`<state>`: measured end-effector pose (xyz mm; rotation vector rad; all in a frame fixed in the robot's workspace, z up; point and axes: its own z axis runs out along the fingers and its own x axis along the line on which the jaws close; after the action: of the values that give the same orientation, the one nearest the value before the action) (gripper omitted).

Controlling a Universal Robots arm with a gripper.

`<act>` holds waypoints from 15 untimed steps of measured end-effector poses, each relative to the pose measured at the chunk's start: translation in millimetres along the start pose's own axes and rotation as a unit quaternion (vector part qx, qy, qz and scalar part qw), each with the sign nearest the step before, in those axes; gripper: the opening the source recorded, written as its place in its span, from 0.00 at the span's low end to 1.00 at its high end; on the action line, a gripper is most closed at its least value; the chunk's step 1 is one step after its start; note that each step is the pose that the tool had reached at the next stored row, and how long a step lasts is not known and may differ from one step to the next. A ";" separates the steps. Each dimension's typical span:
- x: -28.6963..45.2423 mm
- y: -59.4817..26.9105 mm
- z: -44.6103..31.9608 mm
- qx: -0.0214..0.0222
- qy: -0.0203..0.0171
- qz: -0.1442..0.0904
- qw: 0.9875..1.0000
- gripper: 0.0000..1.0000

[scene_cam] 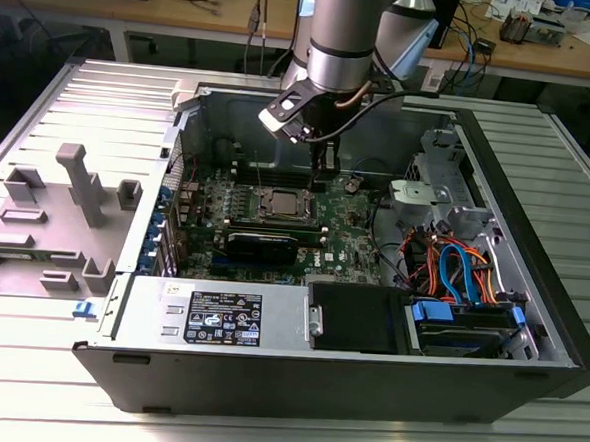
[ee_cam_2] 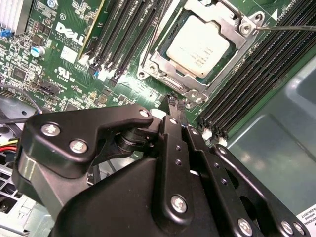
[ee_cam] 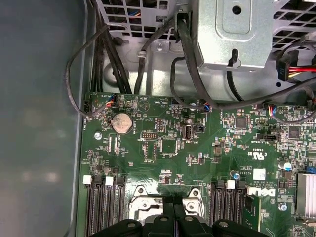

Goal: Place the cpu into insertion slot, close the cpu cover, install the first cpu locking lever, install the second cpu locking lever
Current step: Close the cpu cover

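Cpu (ee_cam_2: 197, 47) lay seated in the socket (ee_cam_2: 168, 83) near the motherboard's (ee_cam_2: 64, 64) middle, with the cover (ee_cam_2: 160, 54) down around it. We saw our gripper (ee_cam_2: 174, 102) closed, fingertips together just beside the socket's edge.

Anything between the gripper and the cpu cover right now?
Nothing visible. In the second wrist view the gripper, shut, hangs just beside the cpu cover, with bare board between them. The cpu sits under the cover.
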<state>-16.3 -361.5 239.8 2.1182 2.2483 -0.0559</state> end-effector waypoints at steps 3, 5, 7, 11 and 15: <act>0.0 -0.2 0.0 0.000 0.000 0.000 1.000 0.11; 0.0 -0.7 0.0 0.000 0.000 0.000 1.000 0.11; 0.2 -2.5 0.0 0.000 0.000 0.000 1.000 0.11; 0.4 -6.3 0.3 0.000 0.000 0.000 1.000 0.11; 0.3 -13.7 1.7 0.000 0.000 0.000 1.000 0.11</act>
<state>-30.0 -362.1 237.9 2.1182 2.2483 -0.0559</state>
